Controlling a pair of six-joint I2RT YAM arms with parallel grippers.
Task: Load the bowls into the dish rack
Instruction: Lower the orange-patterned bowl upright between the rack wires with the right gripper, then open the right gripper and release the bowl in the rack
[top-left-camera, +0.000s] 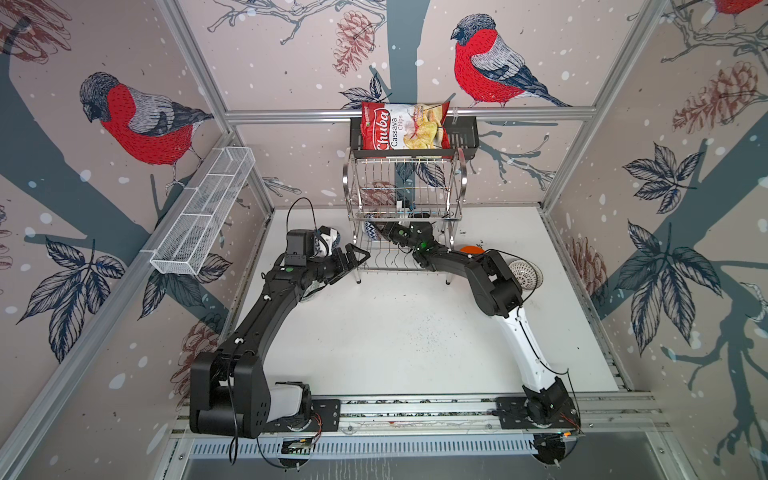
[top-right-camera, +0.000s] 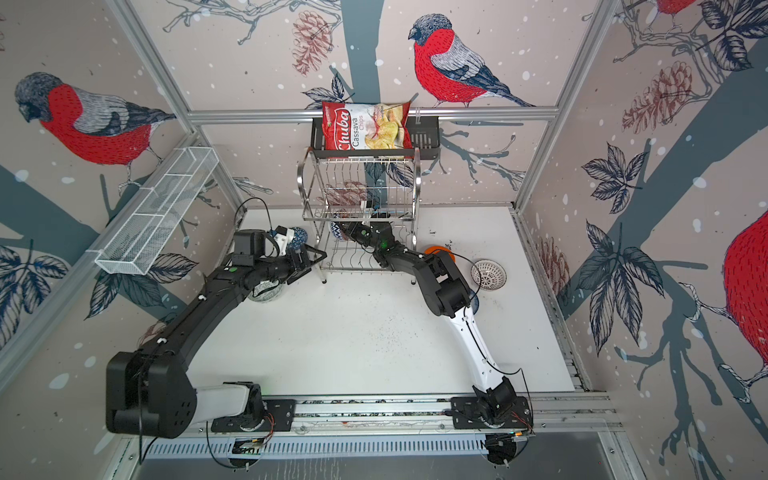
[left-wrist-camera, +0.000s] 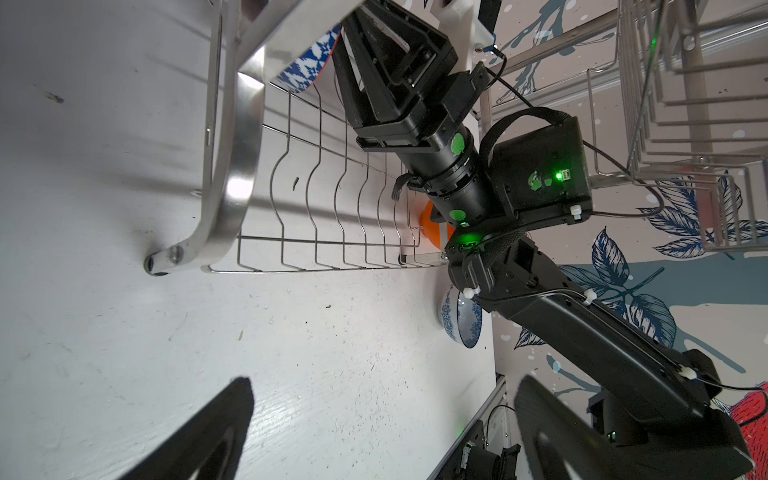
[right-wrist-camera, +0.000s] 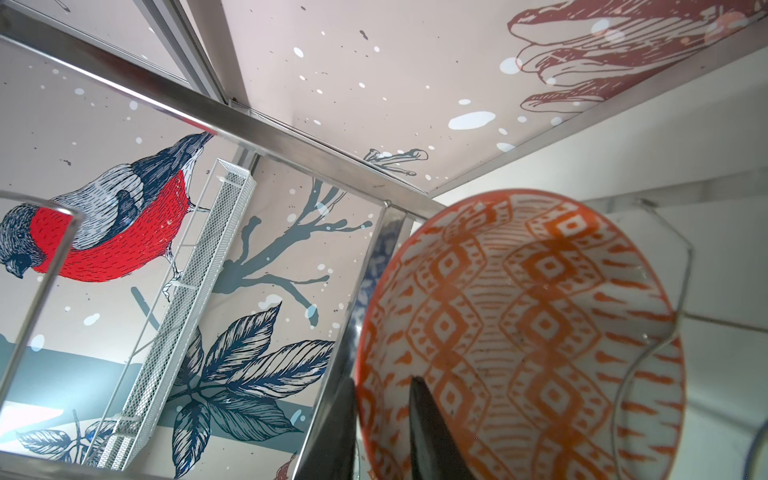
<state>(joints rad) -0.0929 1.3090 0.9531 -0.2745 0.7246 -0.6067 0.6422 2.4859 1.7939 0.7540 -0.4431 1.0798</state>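
Seating orange-red bowl in dish rack lower tier | right gripper narrow astride rim, grip unclear | left gripper wide, empty | next: clean release, withdraw.

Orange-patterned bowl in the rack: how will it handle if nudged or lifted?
Probably rigid and brittle: the orange-patterned bowl looks like glazed ceramic. Likely slippery, since the surface looks smooth. Propped on edge between dish rack wires, it may roll or tip.
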